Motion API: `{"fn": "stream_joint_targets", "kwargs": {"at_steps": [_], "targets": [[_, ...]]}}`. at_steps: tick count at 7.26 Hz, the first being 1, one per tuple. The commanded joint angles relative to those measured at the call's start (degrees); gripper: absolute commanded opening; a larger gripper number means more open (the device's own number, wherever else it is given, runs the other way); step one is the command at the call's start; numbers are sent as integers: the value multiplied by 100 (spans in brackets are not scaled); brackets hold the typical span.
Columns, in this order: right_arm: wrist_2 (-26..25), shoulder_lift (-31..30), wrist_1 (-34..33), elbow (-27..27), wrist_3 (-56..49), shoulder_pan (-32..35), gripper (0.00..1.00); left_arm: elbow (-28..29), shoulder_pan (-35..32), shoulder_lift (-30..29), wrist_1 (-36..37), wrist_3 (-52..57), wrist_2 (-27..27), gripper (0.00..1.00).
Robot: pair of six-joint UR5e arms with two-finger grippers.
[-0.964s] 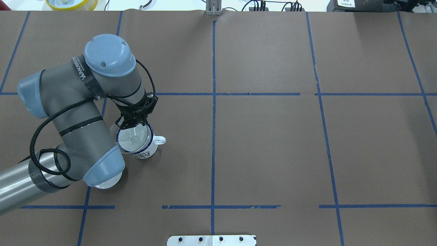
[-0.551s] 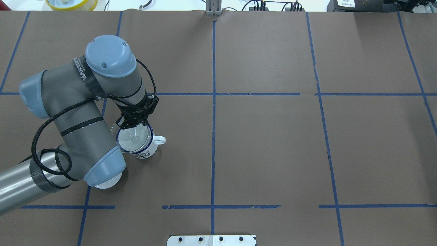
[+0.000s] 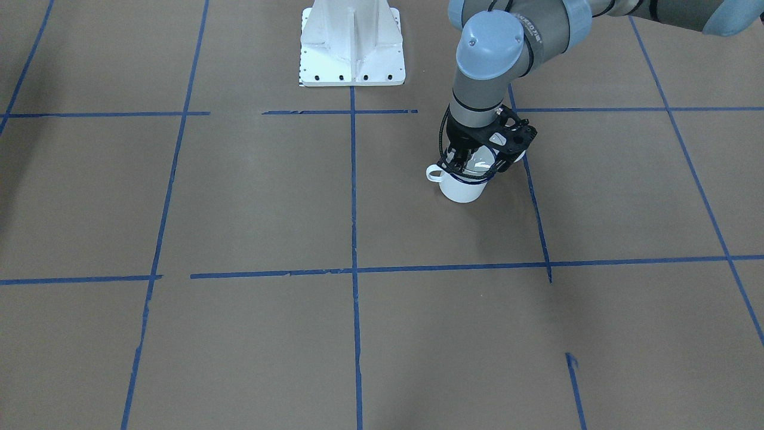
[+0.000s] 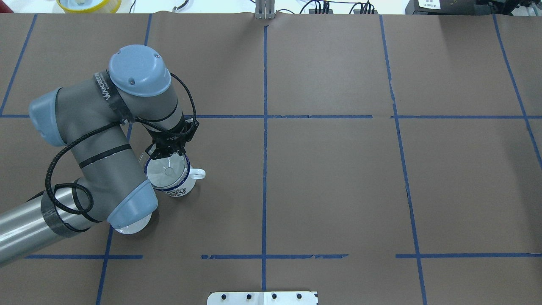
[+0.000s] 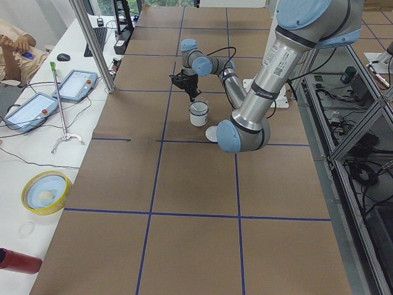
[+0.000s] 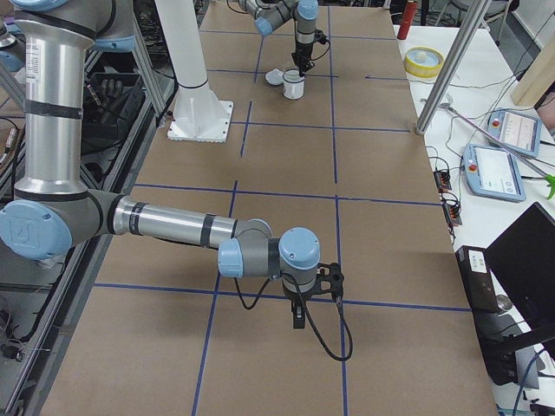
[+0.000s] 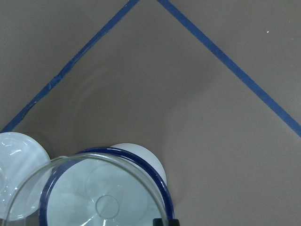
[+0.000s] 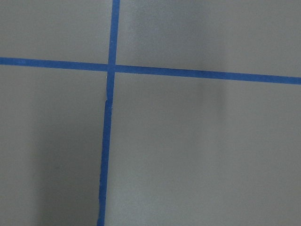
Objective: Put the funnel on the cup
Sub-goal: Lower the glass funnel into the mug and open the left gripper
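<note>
Shifting a little toward the worktop's far edge and its middle since a second ago, the left arm's elbow and wrist are carrying the left gripper point(image 4: 166, 154) and the funnel with them, while the cup is keeping its place. That gripper is hanging right over the far side of the funnel point(image 4: 166, 171), one dark fingertip showing against the clear rim in the wrist view. It is still pinching that rim. The funnel is sitting in the mouth of the cup point(image 4: 180, 190), spout down, its rim overhanging slightly toward the left end. The cup is standing upright near the left end of the table point(image 4: 338, 169), about midway between the robot's edge and the operators' edge. A white lid point(image 4: 127, 228) is lying just beside it, under the elbow.

With the gripper pinching the rim as the arm lowers, it may be dragging the funnel askew or tipping the cup. The right gripper point(image 6: 297, 319) is idling near the right end; its state I cannot tell.
</note>
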Motion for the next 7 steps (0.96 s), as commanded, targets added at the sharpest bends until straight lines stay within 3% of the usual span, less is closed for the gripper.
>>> {"fn": "stream_joint_targets", "kwargs": {"at_steps": [1, 3, 4, 7], "targets": [[8, 0, 0, -2, 0, 0, 100, 24, 0, 7, -28, 4, -4, 2], [-1, 0, 0, -2, 0, 0, 100, 41, 0, 7, -37, 82, 4, 91], [-1, 0, 0, -2, 0, 0, 100, 15, 0, 7, -28, 83, 13, 100], [8, 0, 0, 6, 0, 0, 100, -440, -314, 25, 235, 1403, 13, 100]]}}
